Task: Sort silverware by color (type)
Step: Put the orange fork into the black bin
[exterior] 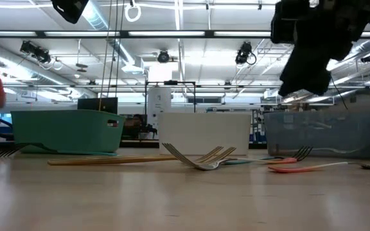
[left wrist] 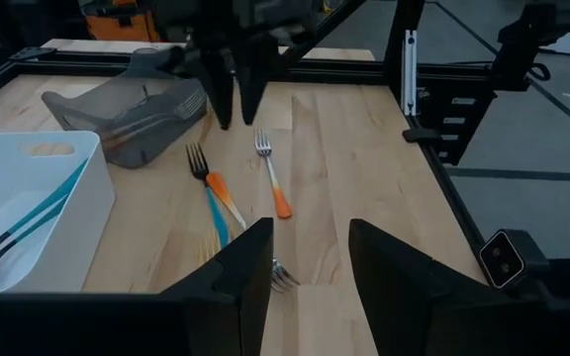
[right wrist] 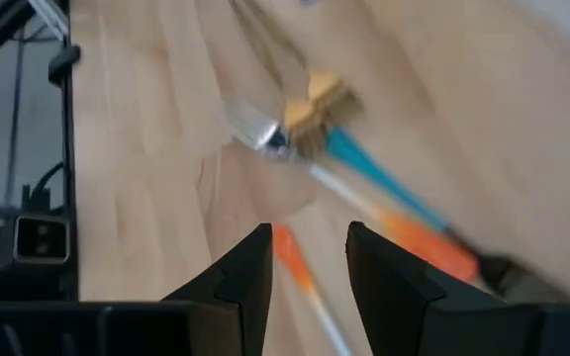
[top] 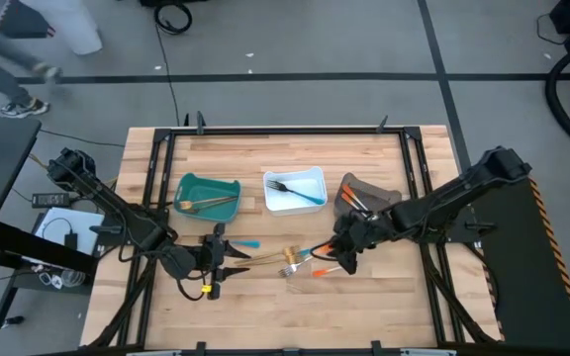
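We find the loose silverware (top: 305, 259) bunched near the counter's middle: an orange-handled fork (left wrist: 272, 178), a blue-handled fork (left wrist: 206, 188) and a gold fork (top: 270, 257) lie touching or crossing one another, with a silver piece (right wrist: 255, 129) among them. Sorted pieces already sit in the bins at twelve o'clock from the cluster: gold ones in the teal bin (top: 191, 186), dark and blue ones in the white bin (top: 310, 178), orange-tipped ones in the grey-brown bin (top: 364, 188).

The right hand (top: 345, 256) hangs just at three o'clock of the cluster, fingers parted and holding nothing, above the orange handles. The left hand (top: 213, 265) waits at nine o'clock of the cluster, likewise parted and empty.

Risks, in our judgement: the handles overlap, so closing on one may drag or lift a neighbour, mixing colours or scattering pieces. Slim, flat pieces may slip from the fingers on the lift. The two hands face each other across the cluster; a reach by both at once could bring them into contact.

Open room lies at six o'clock, where the bare counter (top: 364, 307) runs to its edge. The bins and the dark frame rail (top: 285, 130) close off twelve o'clock.
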